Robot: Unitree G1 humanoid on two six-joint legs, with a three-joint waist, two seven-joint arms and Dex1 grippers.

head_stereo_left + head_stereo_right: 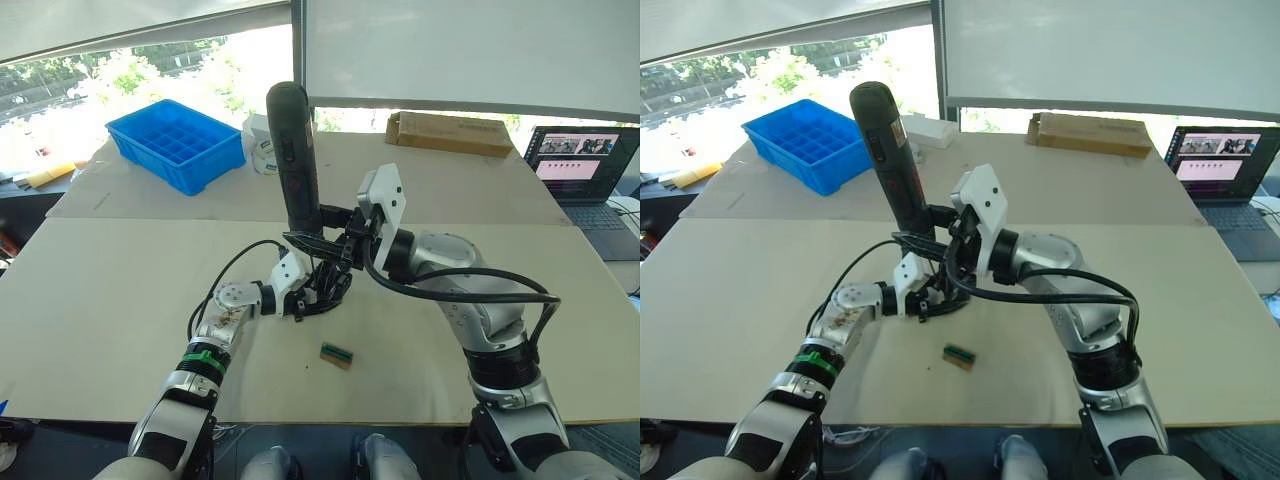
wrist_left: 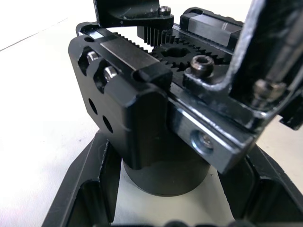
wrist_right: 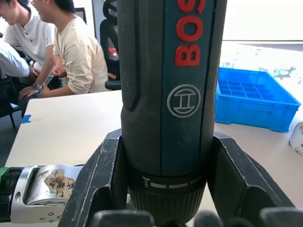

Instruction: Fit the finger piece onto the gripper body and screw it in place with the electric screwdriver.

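Electric screwdriver [image 1: 297, 160] held upright, pinched in right gripper [image 1: 340, 240] jaws, gripper body [image 2: 142, 113] clamped on the bench [image 1: 120, 300] by left gripper [image 1: 305, 292] jaws.

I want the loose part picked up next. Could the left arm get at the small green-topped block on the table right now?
Probably not yet. The block lies bare on the table, close to the left gripper, with nothing between them, but that gripper is shut on the gripper body and would have to let go first.

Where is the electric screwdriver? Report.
The electric screwdriver stands upright mid-table in the right gripper, bit down over the gripper body held by the left gripper.
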